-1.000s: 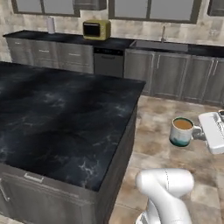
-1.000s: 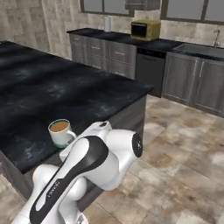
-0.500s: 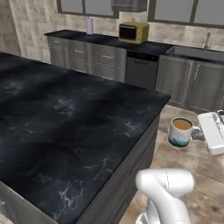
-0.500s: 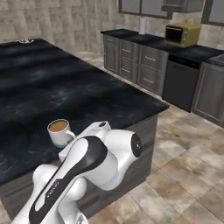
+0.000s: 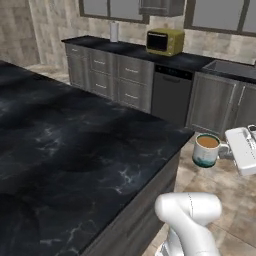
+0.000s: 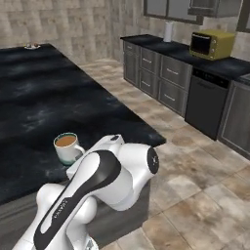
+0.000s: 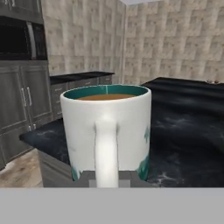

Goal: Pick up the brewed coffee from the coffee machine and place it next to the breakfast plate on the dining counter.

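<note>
My gripper (image 5: 226,150) is shut on the brewed coffee (image 5: 206,150), a white mug with a teal band, held upright in the air just off the dining counter's near corner. In the hand view the mug (image 7: 107,131) stands close with its handle toward me and light brown coffee inside; dark fingertips (image 7: 89,177) flank its base. The dining counter (image 5: 70,150), black veined marble, spreads to the left. From the right base the mug (image 6: 67,146) shows beside my arm. A small pale plate (image 6: 32,46) lies at the counter's far end, too small to read. The coffee machine is out of view.
Wall counters with grey cabinets (image 5: 125,80) run along the back, carrying an olive-yellow microwave (image 5: 165,41) above a dark dishwasher front (image 5: 170,97). Tiled floor (image 6: 195,185) lies between the island and those cabinets. My white arm (image 6: 97,195) rises in the foreground.
The whole scene has shifted in both base views, so the base has moved: wall counters and microwave slid right and the island looks longer. The mug stays held the same way.
</note>
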